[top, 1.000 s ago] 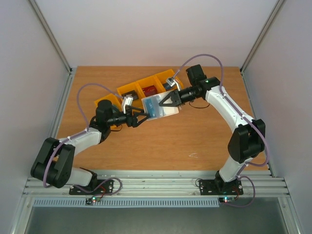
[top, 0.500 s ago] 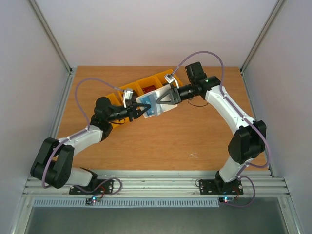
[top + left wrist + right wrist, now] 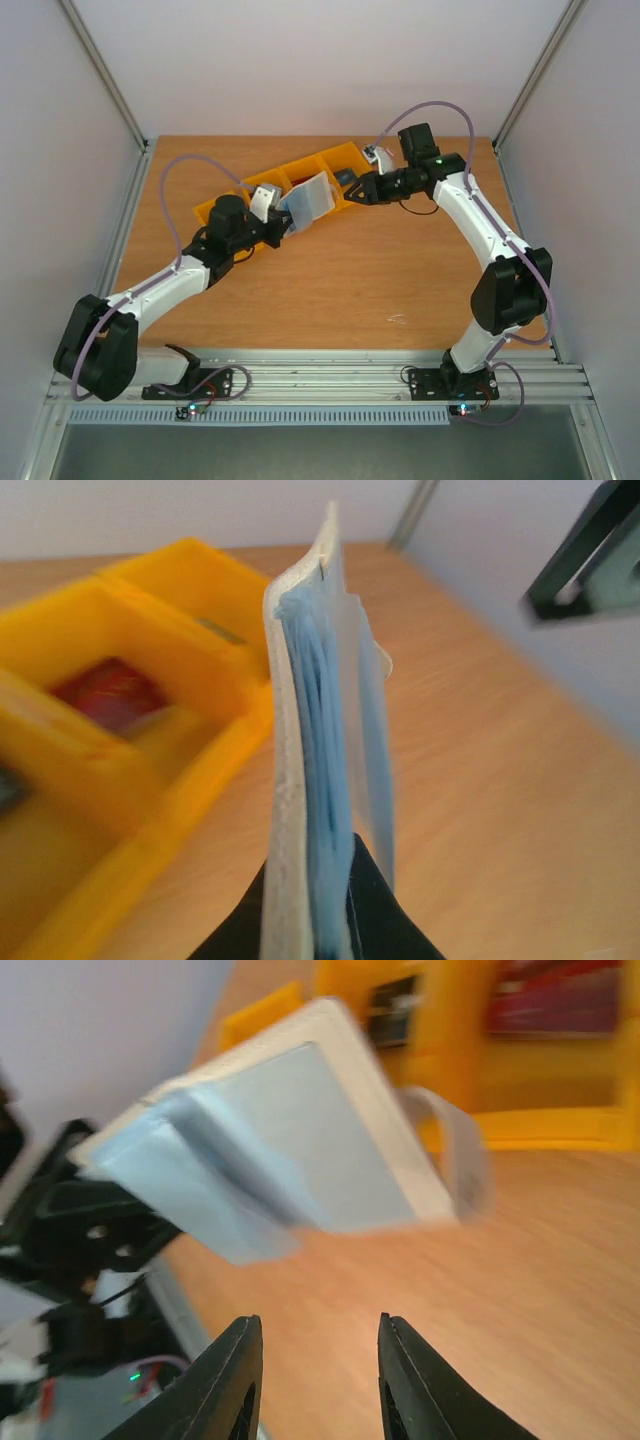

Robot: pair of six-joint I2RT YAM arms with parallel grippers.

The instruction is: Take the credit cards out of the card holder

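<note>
The card holder [image 3: 308, 200] hangs tilted above the table by the yellow bins, cream on one face and pale blue-grey on the other. My left gripper [image 3: 287, 224] is shut on its lower edge. In the left wrist view the card holder [image 3: 315, 740] stands edge-on between the gripper's [image 3: 310, 880] fingers, with blue layers inside; I cannot tell which are cards. My right gripper [image 3: 352, 190] is open and apart from the holder. In the right wrist view the gripper [image 3: 318, 1332] holds nothing, with the card holder [image 3: 300, 1150] ahead of it. A red card [image 3: 110, 692] lies in a bin.
A row of joined yellow bins [image 3: 262, 186] runs diagonally across the back of the wooden table [image 3: 380, 270]. One bin [image 3: 560, 1070] holds the red card [image 3: 550, 1000], and another holds something dark [image 3: 392, 1000]. The side walls stand close to the table's edges.
My left gripper has shut on the card holder and carried it up toward the bins. My right gripper has opened, let go of the holder and drawn back to the right.
</note>
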